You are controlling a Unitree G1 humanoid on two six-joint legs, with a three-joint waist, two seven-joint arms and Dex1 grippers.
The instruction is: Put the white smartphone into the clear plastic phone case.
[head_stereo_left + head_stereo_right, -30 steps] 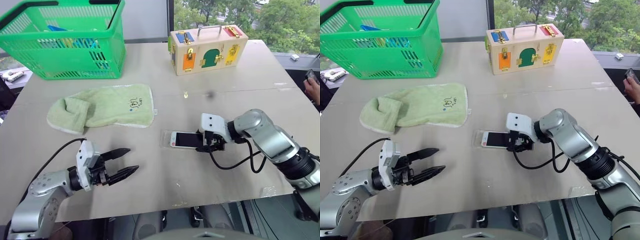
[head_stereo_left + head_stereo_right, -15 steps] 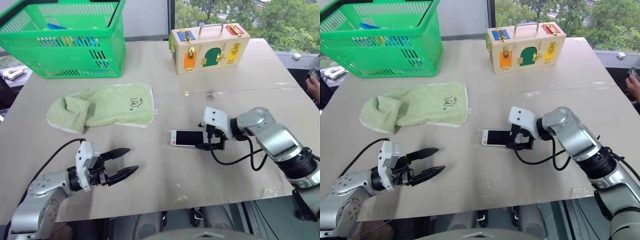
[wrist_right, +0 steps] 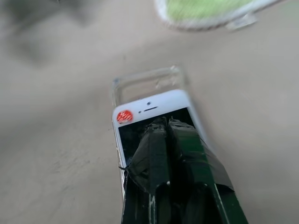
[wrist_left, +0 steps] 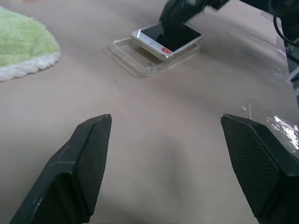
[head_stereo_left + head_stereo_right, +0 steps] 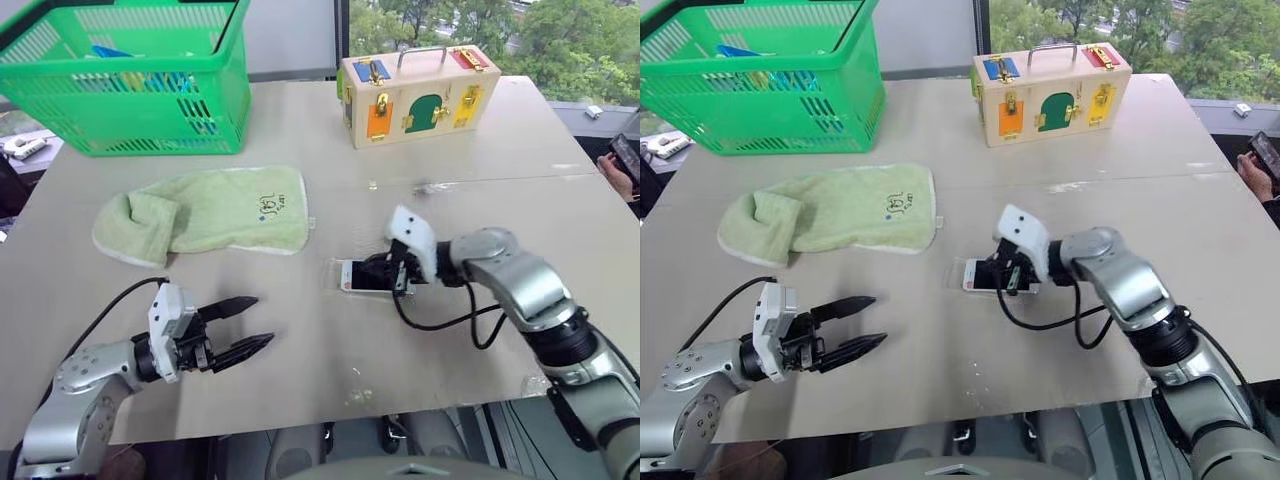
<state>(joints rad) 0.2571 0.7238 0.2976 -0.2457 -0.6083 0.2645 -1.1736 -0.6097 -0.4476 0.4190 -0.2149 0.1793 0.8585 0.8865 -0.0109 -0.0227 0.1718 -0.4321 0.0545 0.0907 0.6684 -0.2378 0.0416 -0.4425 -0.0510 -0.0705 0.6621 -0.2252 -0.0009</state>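
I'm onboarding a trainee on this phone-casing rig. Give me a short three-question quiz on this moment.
1. True or false: the right gripper moves shut just above the white smartphone screen.
2. The phone lies: A) fully seated in the clear plastic phone case; B) partly over it, one end of the case uncovered; C) on the green towel.
3. Fill in: the left gripper hangs ____ beside the table edge.

Key: 1 true; 2 B; 3 open.

Green basket [image 5: 130,85], green towel [image 5: 205,215] and wooden latch box [image 5: 418,95] on table [image 5: 300,140].
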